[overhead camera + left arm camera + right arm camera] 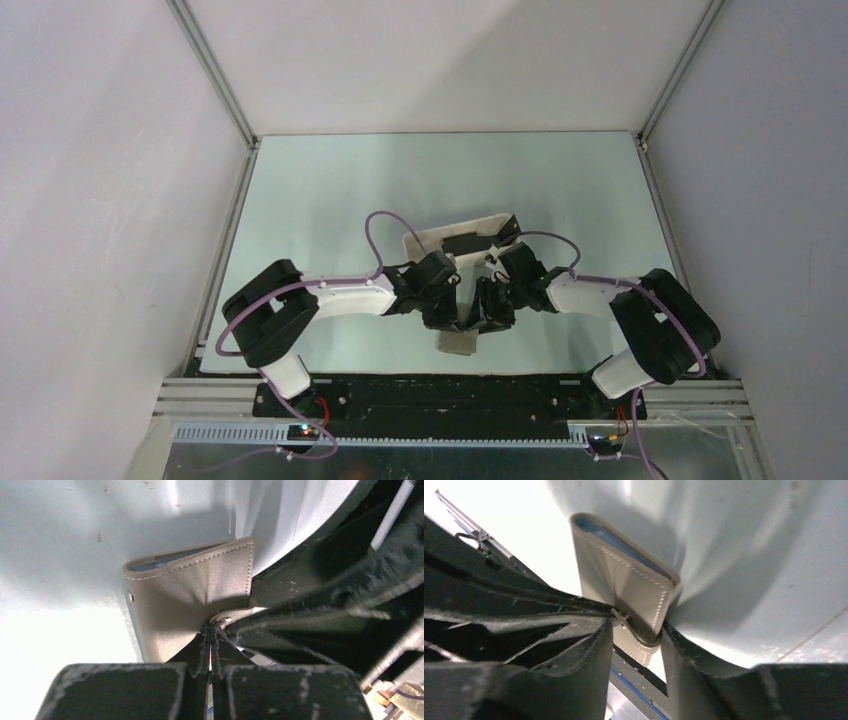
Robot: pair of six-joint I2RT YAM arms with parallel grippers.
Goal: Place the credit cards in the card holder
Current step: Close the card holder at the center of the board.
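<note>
The card holder (pixel 458 343), a folded grey-brown wallet with a light blue lining, is held up near the table's front edge. It also shows in the left wrist view (pixel 190 595) and the right wrist view (pixel 624 575). My left gripper (pixel 448 318) (pixel 212 632) is shut, its tips pinching the wallet's edge beside the closing tab (pixel 231 617). My right gripper (pixel 488 315) (pixel 638 630) straddles the wallet's corner and tab, with both fingers touching it. A dark credit card (pixel 465 243) lies in the white tray behind the grippers.
The long white tray (pixel 425 243) stands tilted just behind both wrists. The arms meet at the middle front. Grey enclosure walls stand left, right and behind. A black rail (pixel 450 390) runs along the near edge.
</note>
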